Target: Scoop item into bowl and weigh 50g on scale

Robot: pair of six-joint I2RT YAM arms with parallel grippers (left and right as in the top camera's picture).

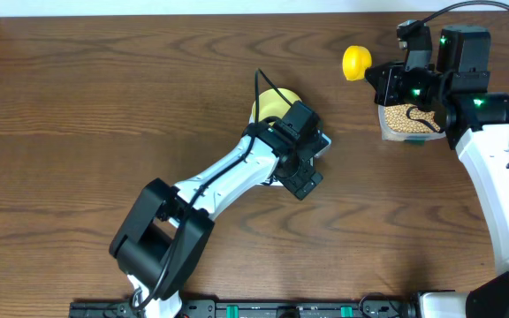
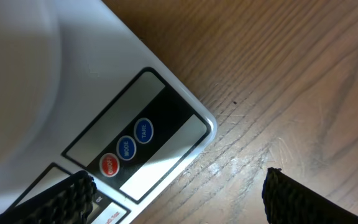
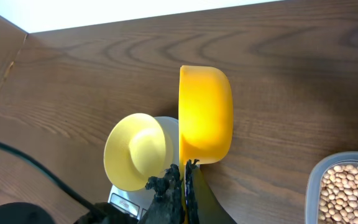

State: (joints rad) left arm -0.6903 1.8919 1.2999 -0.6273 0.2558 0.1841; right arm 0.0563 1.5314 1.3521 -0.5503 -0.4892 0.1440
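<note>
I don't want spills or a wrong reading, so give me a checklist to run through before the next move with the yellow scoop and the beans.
1. Right gripper shut on bright yellow plastic scoop: ok.
2. Small round pale yellow bowl on white rectangular digital scale: ok.
3. Bowl free of beans: ok, none visible in it.
4. Scale's grey display zeroed: cannot tell, no digits legible.
5. Left gripper away from the scale: not ok, open above its button edge.
6. Clear plastic tub holds tan beans: ok.
</note>
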